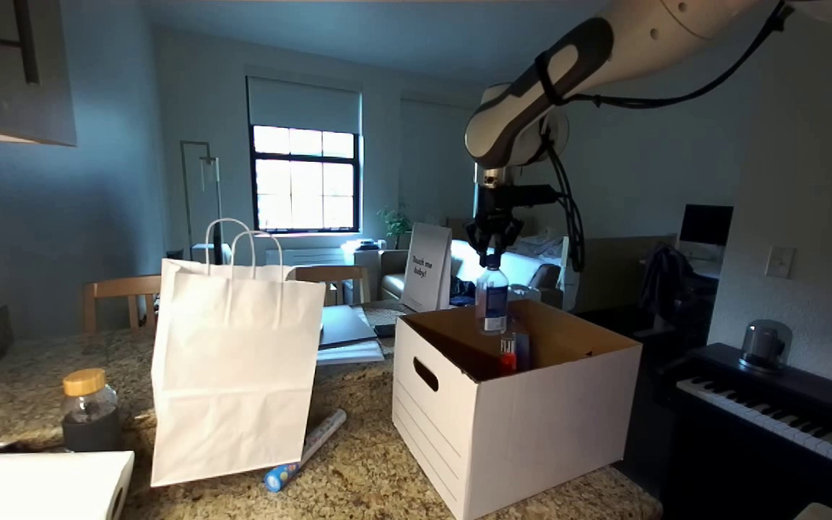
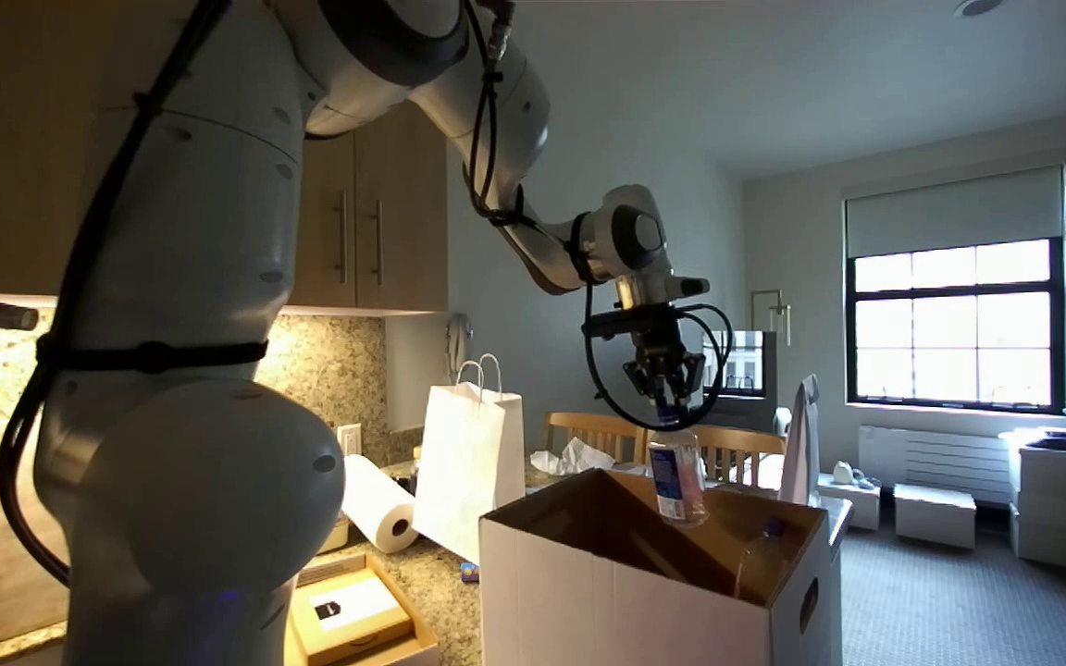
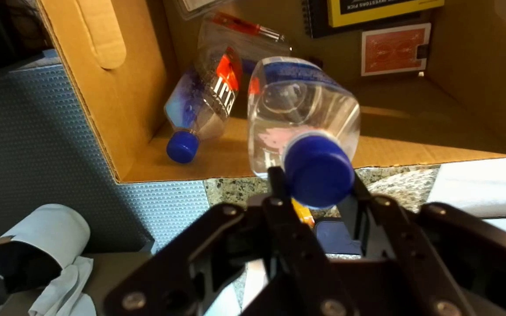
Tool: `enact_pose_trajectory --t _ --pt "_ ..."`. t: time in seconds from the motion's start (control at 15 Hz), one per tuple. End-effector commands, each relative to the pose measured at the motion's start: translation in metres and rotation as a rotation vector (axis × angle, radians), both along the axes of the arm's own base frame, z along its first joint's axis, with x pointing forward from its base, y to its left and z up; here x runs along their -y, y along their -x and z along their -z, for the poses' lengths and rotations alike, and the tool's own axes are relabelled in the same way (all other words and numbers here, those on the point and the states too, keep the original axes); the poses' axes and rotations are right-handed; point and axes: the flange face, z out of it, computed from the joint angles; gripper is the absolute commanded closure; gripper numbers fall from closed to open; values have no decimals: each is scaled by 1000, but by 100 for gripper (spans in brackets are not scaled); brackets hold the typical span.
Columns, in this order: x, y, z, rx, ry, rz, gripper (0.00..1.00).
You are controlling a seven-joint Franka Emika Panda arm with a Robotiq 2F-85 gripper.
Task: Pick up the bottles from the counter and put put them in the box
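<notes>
- While the gripper [image 1: 490, 258] is pinching its blue cap [image 3: 321, 171], a clear bottle [image 1: 492, 300] is hanging at the open top of the box [image 1: 553, 433].
- In the wrist view, another bottle [image 3: 200, 105] is resting inside, near nine o'clock from the pinched one.
- In an exterior view, a paper bag [image 1: 235, 375] is standing at nine o'clock from the box.

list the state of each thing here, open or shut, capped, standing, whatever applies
gripper, shut on the held bottle at its cap end
held bottle, capped, hanging at the opening of the box
box, open at the top
FIJI bottle, in the box, capped
paper bag, standing, handles up
jar, lid on
window blind, partly lowered
cabinet doors, shut
paper towel roll, on its side
piano, keys uncovered
</notes>
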Motion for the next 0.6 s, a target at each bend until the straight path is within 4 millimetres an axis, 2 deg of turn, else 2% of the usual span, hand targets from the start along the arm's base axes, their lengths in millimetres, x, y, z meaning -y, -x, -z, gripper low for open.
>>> enact_pose_trajectory --t 0.0,0.13,0.53 --pt "-4 -18 22 10 4 15 87" --pt "-6 -21 40 -27 -3 5 87" --pt "12 -34 98 -97 -55 34 87"
